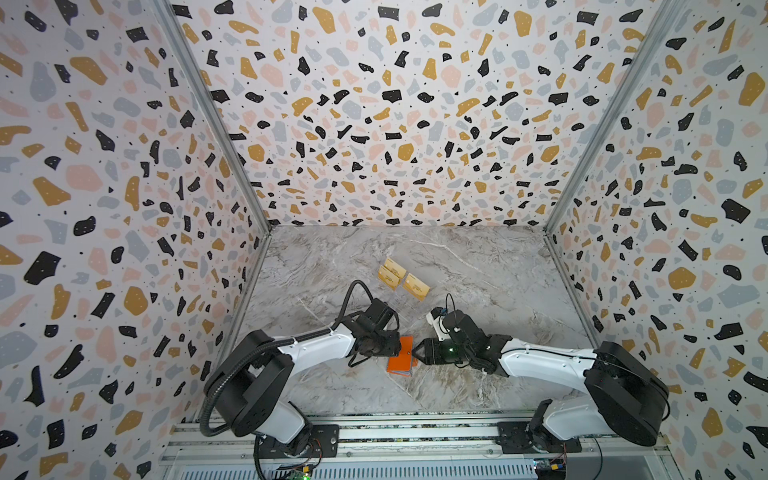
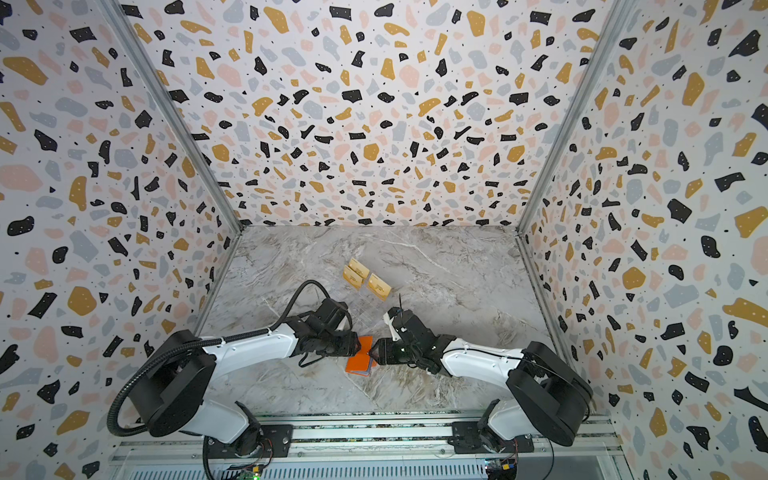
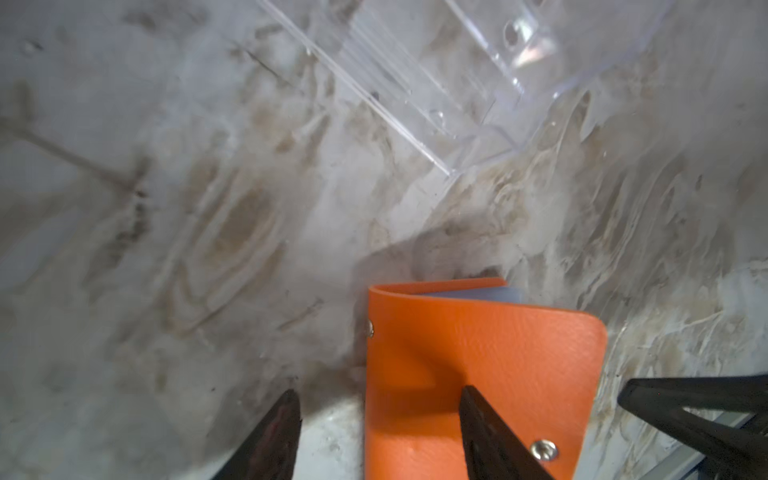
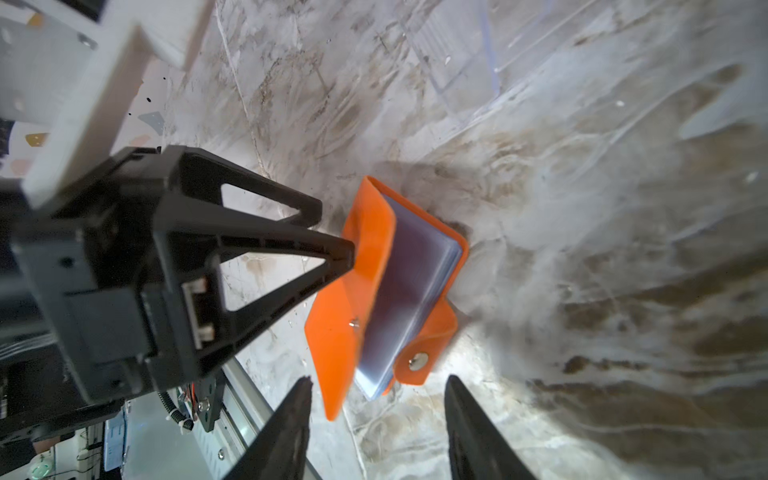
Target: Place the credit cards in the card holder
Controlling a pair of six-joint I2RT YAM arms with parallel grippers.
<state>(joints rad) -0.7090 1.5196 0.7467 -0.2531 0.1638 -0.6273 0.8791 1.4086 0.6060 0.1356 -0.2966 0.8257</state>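
Near: left pincer spread, one finger on the orange cover of the card holder, which sits ajar. Facing it, right pincer spread, holder just ahead of its tips. Beyond both pincers: gold credit cards, well apart from the holder.

Both top views look down from high above the front rail, facing the back wall; nearly alike, they take in the whole table. The left wrist view sits close over the table, looking along the left gripper at the holder. The right wrist view, as close, faces the holder from the opposite side and catches the left gripper. All four share the holder; both wrist views share a corner of the rack.
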